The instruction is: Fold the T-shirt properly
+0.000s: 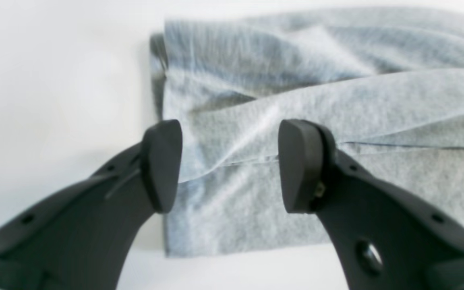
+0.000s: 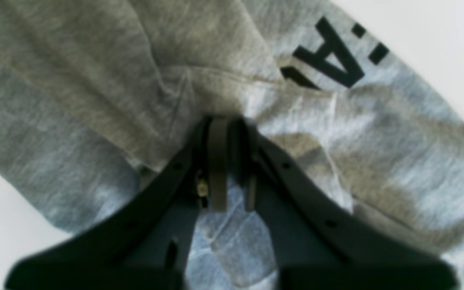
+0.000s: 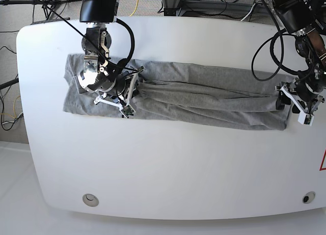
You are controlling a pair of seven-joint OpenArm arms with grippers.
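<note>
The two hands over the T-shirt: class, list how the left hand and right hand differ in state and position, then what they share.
1. The left hand is open, holding nothing; the right hand is shut on the T-shirt.
2. In the base view, the left hand sits at the shirt's right end; the right hand is over the shirt nearer its left end.
Shared: both have dark fingers.

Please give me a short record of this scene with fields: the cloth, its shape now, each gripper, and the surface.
cloth: grey T-shirt with black lettering
shape: folded into a long band across the white table
right gripper: shut on a pinch of T-shirt, near one end of the band
left gripper: open, at the opposite end of the band, holding nothing
print: only part of the lettering shows, in the right wrist view
</note>
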